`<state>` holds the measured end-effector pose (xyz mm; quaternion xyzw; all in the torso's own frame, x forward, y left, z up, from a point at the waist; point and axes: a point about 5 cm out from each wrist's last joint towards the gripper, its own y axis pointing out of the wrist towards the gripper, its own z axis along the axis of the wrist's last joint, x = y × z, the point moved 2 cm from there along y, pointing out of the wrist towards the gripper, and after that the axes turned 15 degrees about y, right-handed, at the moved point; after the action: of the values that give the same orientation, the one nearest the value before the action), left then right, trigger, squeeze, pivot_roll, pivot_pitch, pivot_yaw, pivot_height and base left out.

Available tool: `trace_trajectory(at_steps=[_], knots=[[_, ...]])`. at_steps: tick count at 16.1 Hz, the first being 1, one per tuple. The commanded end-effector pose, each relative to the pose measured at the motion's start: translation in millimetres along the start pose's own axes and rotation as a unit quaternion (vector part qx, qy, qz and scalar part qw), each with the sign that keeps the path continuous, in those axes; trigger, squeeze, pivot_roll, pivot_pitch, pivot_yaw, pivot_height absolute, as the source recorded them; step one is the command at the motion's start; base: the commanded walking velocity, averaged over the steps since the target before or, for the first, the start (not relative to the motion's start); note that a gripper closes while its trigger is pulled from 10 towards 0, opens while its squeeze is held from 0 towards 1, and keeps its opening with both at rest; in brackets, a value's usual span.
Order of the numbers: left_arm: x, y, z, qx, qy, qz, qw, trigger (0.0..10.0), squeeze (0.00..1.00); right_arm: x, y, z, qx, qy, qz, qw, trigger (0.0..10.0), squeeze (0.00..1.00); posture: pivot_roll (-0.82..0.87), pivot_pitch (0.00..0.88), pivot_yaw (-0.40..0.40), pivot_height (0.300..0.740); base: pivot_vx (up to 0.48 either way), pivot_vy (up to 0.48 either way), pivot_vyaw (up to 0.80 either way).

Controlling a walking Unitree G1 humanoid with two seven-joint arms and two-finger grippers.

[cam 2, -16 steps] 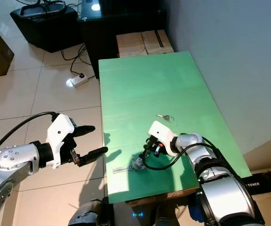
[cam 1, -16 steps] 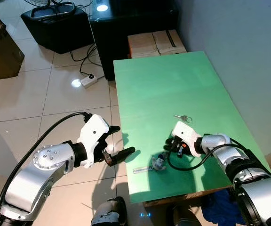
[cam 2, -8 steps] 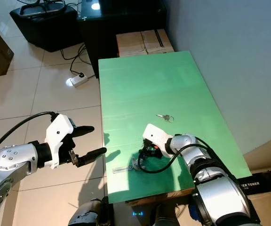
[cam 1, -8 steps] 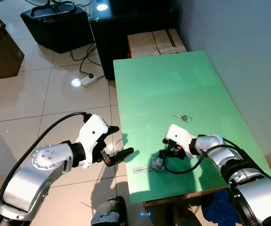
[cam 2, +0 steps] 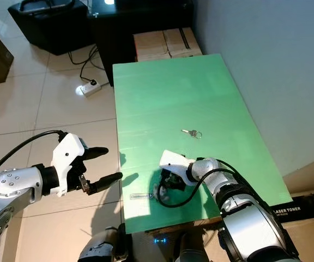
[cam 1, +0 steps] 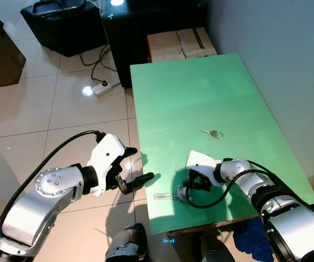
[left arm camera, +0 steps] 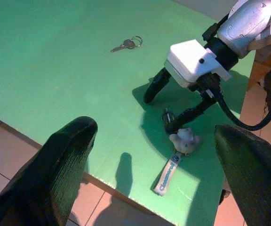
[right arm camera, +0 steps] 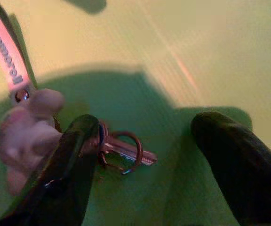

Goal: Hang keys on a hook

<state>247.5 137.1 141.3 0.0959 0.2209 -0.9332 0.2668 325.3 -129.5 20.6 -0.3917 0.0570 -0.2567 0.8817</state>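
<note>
Fingers of right gripper [left arm camera: 173, 106] spread apart, lowered onto green table [cam 1: 200, 98] near its front edge, straddling key bunch [right arm camera: 119, 148] with small plush charm [left arm camera: 186, 140] and strap tag [left arm camera: 167, 173]. One finger touching the ring, the other well clear; nothing clamped yet. Compared with one second ago, right gripper advanced toward the robot's left and now sits directly over the bunch, where before it stood just beside it. Judged ready for closing; pickup step not yet done. Second, single key [cam 1: 211, 133] lying farther back on table, apart, untouched. Left gripper [cam 1: 135, 166] fingers parted, empty, held off table's left edge above tiled floor [cam 1: 48, 109], unchanged. No hook identifiable.
</note>
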Motion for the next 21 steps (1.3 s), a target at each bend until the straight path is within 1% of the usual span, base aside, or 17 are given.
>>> trace_trajectory(at_steps=[1, 2, 8, 9, 10, 11, 12, 14, 15, 19, 21], knots=[[3.6, -2.5, 0.7, -0.004, 0.004, -0.009, 1.0, 10.0, 0.0, -4.3, 1.8, -9.0, -0.021, 0.0, 0.004, 1.0, 10.0, 0.0, 0.04, 0.253, 0.073, 0.74, 0.0, 0.0, 0.0], [2.5, -2.6, 1.0, -0.005, 0.004, -0.009, 1.0, 10.0, 0.0, -4.4, 1.6, -13.7, -0.029, -0.003, -0.002, 1.0, 10.0, 0.0, 0.04, 0.253, 0.073, 0.74, 0.0, 0.0, 0.0], [-0.4, -1.5, 1.6, -0.006, 0.004, -0.006, 1.0, 10.0, 0.0, -4.5, 0.9, -18.8, -0.037, -0.011, -0.009, 0.999, 10.0, 0.0, 0.04, 0.253, 0.072, 0.74, 0.0, 0.0, 0.0], [-0.7, -1.5, 1.6, -0.006, 0.004, -0.006, 1.0, 10.0, 0.0, -3.9, 0.3, -19.5, -0.038, -0.009, -0.011, 0.999, 5.7, 0.0, 0.04, 0.253, 0.072, 0.74, 0.0, 0.0, 0.0], [-1.0, -1.3, 1.6, -0.007, 0.004, -0.006, 1.0, 10.0, 0.0, -2.8, -0.4, -20.0, -0.039, -0.009, -0.013, 0.999, 3.0, 0.0, 0.04, 0.251, 0.073, 0.74, 0.0, 0.0, 0.0], [-1.6, -0.8, 1.6, -0.007, 0.005, -0.006, 1.0, 10.0, 0.0, -0.3, -2.0, -20.7, -0.041, -0.011, -0.02, 0.999, 0.7, 0.0, 0.04, 0.251, 0.073, 0.74, 0.0, 0.0, 0.0], [-1.9, -0.1, 1.5, -0.007, 0.007, -0.006, 1.0, 10.0, 0.0, 5.5, -5.1, -21.0, -0.042, -0.012, -0.038, 0.998, 0.3, 0.0, 0.04, 0.248, 0.073, 0.74, 0.0, 0.0, 0.0], [-2.1, 0.6, 1.6, -0.006, 0.008, -0.005, 1.0, 10.0, 0.0, 12.2, -9.1, -20.9, -0.042, -0.014, -0.057, 0.997, 0.3, 0.0, 0.03, 0.241, 0.074, 0.74, 0.0, 0.0, 0.0], [-2.4, 1.4, 1.5, -0.006, 0.009, -0.005, 1.0, 10.0, 0.0, 18.0, -12.6, -20.6, -0.041, -0.012, -0.074, 0.996, 0.0, 0.0, 0.03, 0.24, 0.075, 0.74, 0.0, 0.0, 0.0], [-2.7, 2.8, 1.6, -0.005, 0.012, -0.005, 1.0, 10.0, 0.0, 32.9, -24.0, -25.3, -0.044, -0.003, -0.12, 0.992, 0.0, 0.0, 0.03, 0.236, 0.08, 0.74, 0.0, 0.0, 0.0], [-2.8, 3.3, 1.7, -0.005, 0.014, -0.005, 1.0, 10.0, 0.0, 42.2, -31.5, -28.4, -0.046, 0.003, -0.152, 0.987, 0.0, 0.0, 0.03, 0.234, 0.082, 0.74, 0.0, 0.0, 0.0]])
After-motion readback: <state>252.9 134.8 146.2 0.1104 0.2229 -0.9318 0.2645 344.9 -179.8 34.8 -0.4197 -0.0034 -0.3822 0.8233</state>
